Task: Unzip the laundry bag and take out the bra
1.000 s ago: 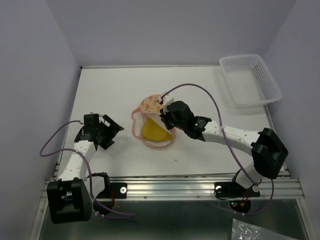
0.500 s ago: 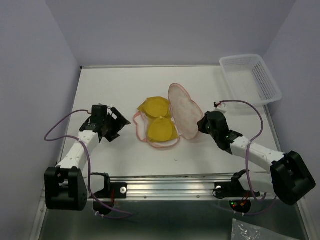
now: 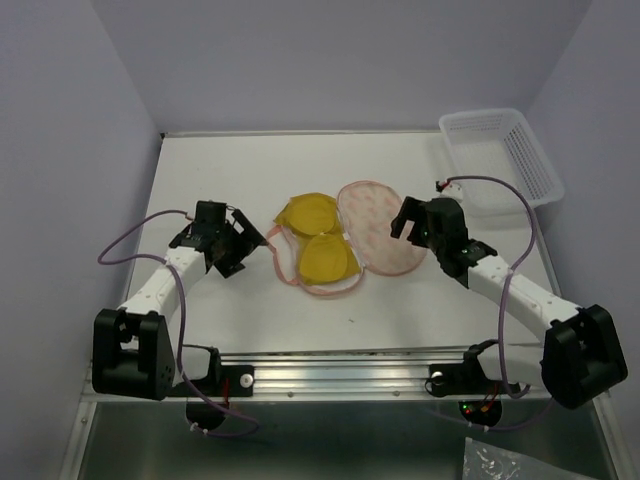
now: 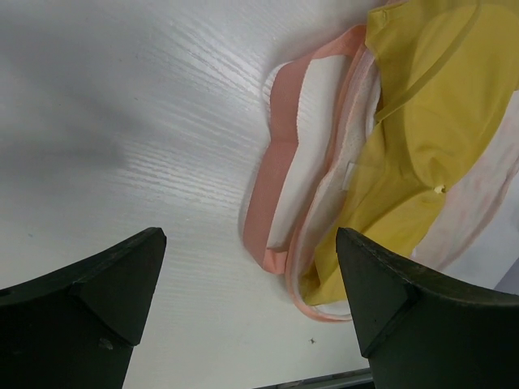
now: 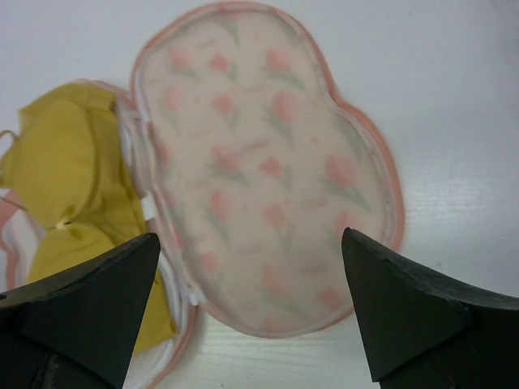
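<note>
Laundry bag lies open mid-frame, bra exposed. Left fingers and right fingers spread wide, empty. Risk: pinching mesh with bra drags bag along.

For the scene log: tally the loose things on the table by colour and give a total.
Yellow: 1, the bra
Cream with pink edging: 1, the laundry bag
White: 1, the basket
Total: 3

2 white arms — purple cables
</note>
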Available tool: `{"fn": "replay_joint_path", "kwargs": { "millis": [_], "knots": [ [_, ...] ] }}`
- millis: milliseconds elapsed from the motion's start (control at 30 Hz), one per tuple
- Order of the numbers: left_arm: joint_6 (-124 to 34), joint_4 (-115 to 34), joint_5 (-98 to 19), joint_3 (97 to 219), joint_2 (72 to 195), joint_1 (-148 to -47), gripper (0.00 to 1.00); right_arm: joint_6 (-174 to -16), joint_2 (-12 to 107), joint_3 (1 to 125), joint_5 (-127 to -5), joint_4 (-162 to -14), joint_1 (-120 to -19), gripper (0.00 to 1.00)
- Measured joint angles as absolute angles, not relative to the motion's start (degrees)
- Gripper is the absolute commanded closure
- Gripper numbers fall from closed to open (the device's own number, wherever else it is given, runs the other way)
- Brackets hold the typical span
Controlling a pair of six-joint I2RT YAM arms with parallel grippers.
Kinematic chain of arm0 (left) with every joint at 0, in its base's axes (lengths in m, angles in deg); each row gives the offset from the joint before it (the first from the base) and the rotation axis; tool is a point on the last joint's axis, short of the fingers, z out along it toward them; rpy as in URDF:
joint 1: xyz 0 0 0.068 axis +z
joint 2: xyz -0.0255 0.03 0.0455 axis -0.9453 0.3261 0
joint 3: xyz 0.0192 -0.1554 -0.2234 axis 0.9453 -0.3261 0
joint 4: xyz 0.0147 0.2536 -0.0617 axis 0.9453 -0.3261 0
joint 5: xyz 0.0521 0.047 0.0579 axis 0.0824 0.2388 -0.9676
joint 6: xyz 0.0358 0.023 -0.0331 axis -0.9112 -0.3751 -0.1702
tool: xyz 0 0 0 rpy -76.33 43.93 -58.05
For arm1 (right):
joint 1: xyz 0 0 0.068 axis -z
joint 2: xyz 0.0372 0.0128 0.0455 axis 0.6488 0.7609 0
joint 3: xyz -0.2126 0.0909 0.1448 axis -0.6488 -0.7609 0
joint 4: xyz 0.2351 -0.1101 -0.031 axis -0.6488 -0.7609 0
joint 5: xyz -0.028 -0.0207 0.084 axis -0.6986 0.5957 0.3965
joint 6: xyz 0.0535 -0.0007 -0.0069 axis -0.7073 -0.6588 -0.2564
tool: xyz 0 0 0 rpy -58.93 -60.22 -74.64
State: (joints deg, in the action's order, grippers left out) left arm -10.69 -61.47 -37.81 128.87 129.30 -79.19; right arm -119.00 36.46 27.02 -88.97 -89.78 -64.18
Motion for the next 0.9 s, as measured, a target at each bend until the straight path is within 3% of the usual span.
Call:
{"fn": "replay_joint_path", "kwargs": {
  "millis": [233,500,767,867,900],
  "knots": [
    [-11.7,-61.4,-39.1,131.8,135.5,-81.6,0.02,-109.6,40.3,39.9,-86.8,-90.7,-75.0,0.00],
    [-12.3,-58.5,-39.0,135.6,144.9,-85.5,0.17,-107.1,63.8,55.7,-85.2,-92.3,-82.9,0.00],
    [-13.4,-57.6,-38.7,138.4,151.9,-87.1,0.47,-106.9,72.6,62.0,-87.5,-96.8,-84.5,0.00],
    [-13.6,-57.3,-38.8,138.6,152.7,-87.4,0.74,-106.9,74.7,63.1,-87.7,-97.4,-84.5,0.00],
    [-13.6,-57.3,-38.9,138.6,153.1,-87.6,0.79,-106.9,75.4,63.5,-87.8,-97.5,-84.6,0.00]
  ]
}}
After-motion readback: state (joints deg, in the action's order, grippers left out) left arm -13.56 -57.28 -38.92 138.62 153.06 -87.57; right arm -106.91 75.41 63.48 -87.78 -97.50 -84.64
